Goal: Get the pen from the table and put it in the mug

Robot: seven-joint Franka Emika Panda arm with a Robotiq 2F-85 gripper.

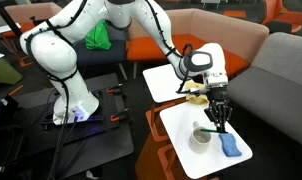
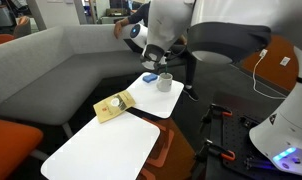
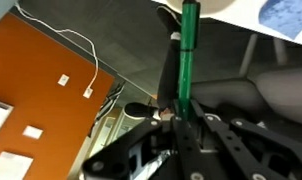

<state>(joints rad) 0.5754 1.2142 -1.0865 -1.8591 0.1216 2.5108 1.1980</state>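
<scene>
Dark green, the pen [image 3: 188, 50] stands clamped between the fingers [image 3: 172, 85] in the wrist view, its shaft running straight out past their tips. The gripper [image 1: 221, 118] is therefore closed on it and the pick-up is done. Judged from that, the step in hand is the carry to the mug [image 1: 199, 136]. In an exterior view the gripper hangs above the bench [image 1: 191, 162], tilted well off straight down, just beside the mug on the side where a blue sponge [image 1: 231, 147] lies. Whether the pen's lower end is over the rim or short of it I cannot tell. The mug stands upright and open. The next move likely calls for a small sideways shift to centre the pen over the opening, then a descent until the tip is inside. Only then should the fingers part, since a thin stick released off-centre could strike the rim and fall onto the bench.
</scene>
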